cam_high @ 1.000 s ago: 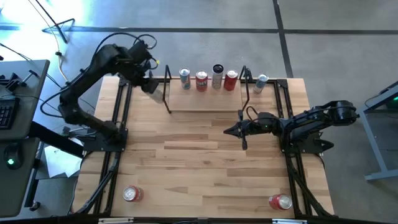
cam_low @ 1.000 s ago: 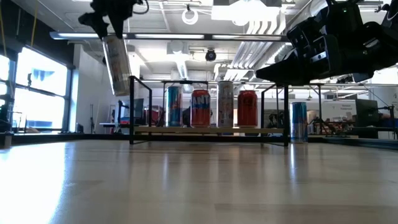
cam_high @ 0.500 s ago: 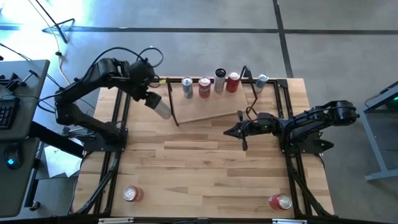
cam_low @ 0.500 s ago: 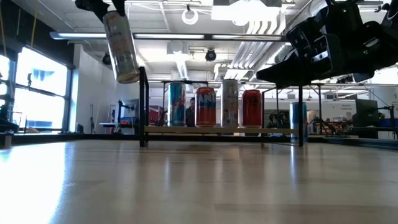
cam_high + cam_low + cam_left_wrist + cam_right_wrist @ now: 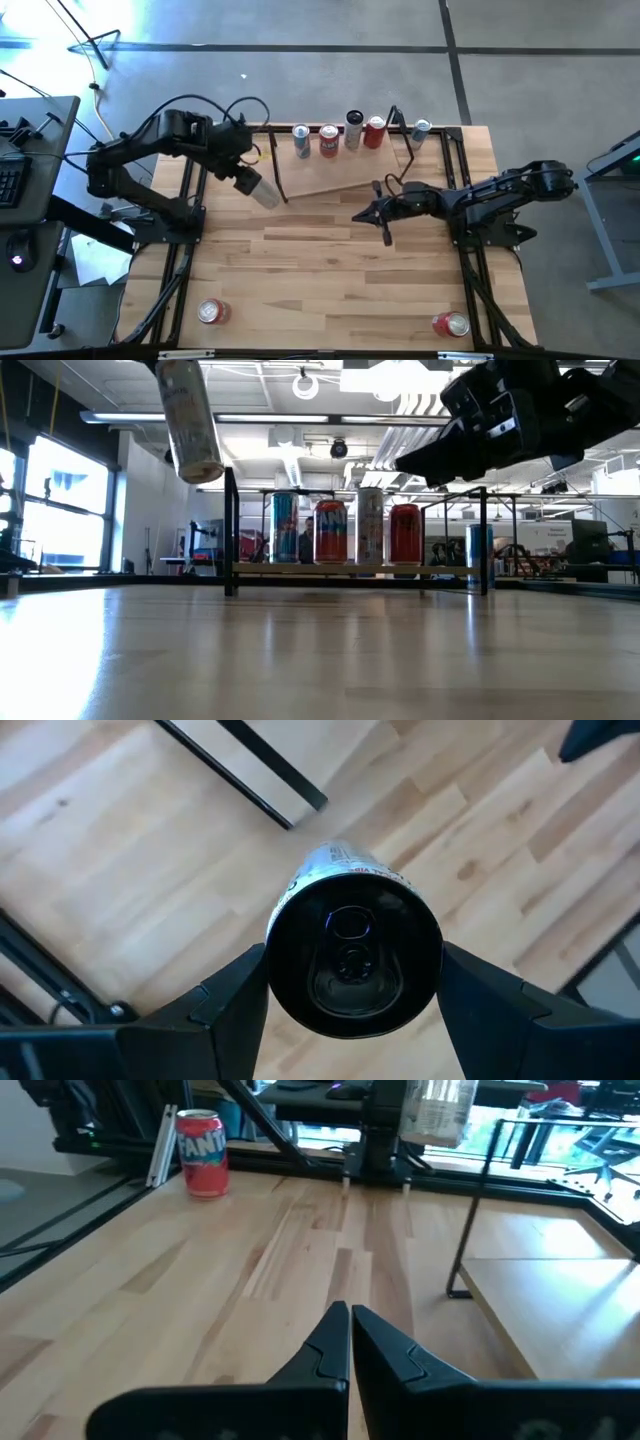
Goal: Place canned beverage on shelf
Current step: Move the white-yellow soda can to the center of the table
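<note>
High view – left gripper (image 5: pixel 247 181) clamps can (image 5: pixel 262 190)

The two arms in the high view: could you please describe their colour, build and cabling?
Both are black, jointed arms with rounded housings. The left pincer has loose black cables looping above its wrist. The right pincer tapers to slim, pointed black fingers, with a thin cable curling near its wrist. No markings are legible.

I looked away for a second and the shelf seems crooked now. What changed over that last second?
The left gripper, shut on the silver can, pulled back from the shelf's left end toward the table's near side. The shelf swung askew, its left end nearer, carrying its four cans along. The right gripper edged left, shut. The blue can beside the shelf and the two near-edge cans stayed put.
</note>
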### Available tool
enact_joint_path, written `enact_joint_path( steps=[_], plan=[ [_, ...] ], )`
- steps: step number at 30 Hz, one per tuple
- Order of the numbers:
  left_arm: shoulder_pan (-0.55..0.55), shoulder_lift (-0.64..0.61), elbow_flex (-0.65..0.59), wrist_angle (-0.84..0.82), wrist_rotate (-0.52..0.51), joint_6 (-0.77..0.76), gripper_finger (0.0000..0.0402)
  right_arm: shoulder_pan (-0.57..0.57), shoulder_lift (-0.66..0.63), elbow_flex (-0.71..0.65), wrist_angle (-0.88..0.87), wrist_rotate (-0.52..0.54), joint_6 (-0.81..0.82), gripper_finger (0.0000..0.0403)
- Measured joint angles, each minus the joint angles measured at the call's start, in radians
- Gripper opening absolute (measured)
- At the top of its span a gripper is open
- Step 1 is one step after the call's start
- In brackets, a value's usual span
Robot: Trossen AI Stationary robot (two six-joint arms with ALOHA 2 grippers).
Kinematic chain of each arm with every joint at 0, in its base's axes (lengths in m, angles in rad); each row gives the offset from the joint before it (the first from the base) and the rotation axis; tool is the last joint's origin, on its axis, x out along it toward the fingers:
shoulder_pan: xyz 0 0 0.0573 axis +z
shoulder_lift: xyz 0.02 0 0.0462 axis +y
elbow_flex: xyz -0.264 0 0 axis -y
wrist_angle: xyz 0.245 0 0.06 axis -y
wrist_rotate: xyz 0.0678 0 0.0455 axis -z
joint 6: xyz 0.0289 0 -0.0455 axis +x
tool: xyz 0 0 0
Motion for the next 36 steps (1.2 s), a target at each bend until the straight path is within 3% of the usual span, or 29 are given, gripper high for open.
enact_joint_path(
  steps=[8,16,28,36],
  plan=[
    [-0.163,0.017,0.000,-0.001,0.011,-0.192,0.0233,0.046,0.000,0.016,-0.028,0.065,-0.001,0.0000],
    [-0.269,0.169,0.000,0.005,-0.005,-0.244,0.0233,0.107,0.000,0.016,-0.039,0.123,0.000,0.0000],
    [-0.198,0.438,0.000,0.177,0.161,-0.095,0.0233,0.137,0.000,0.016,-0.040,0.149,0.007,0.0000],
    [-0.148,0.501,0.000,0.195,0.173,-0.033,0.0233,0.137,0.000,0.016,-0.042,0.149,0.010,0.0000]
  ],
)
